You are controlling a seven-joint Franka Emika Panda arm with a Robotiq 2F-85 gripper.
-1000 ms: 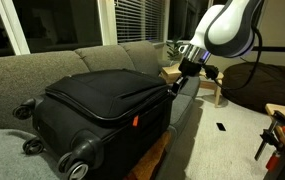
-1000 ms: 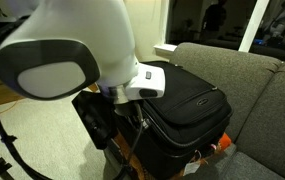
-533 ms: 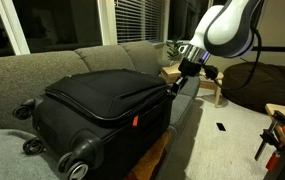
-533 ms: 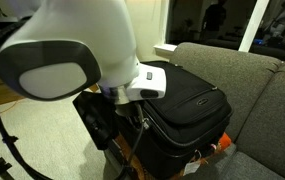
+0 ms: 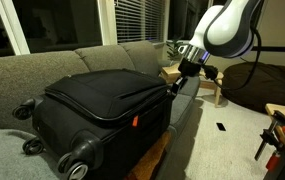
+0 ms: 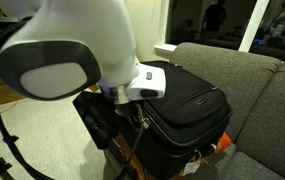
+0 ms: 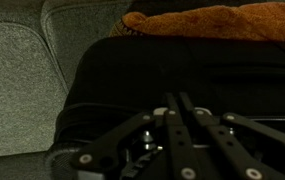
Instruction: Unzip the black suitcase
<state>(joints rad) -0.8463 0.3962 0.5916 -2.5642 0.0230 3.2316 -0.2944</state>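
The black suitcase point(image 5: 102, 100) lies flat on a grey sofa, with its wheels point(image 5: 79, 165) towards the near end and a small red-orange tag point(image 5: 136, 121) on its side. It also shows in the other exterior view point(image 6: 187, 105) and fills the wrist view point(image 7: 182, 65). My gripper point(image 5: 174, 87) is at the suitcase's far right corner, against its edge. In the wrist view the gripper point(image 7: 172, 97) has its two fingers close together, nearly shut. A small pale metal piece shows just behind the fingers. I cannot tell whether it is pinched.
The grey sofa point(image 5: 107, 55) point(image 6: 252, 90) point(image 7: 17, 70) carries the suitcase. A wooden side table point(image 5: 212, 88) stands right beside the arm. A small black object point(image 5: 221, 126) lies on the carpet. Orange-brown fabric point(image 7: 212, 22) lies under the suitcase.
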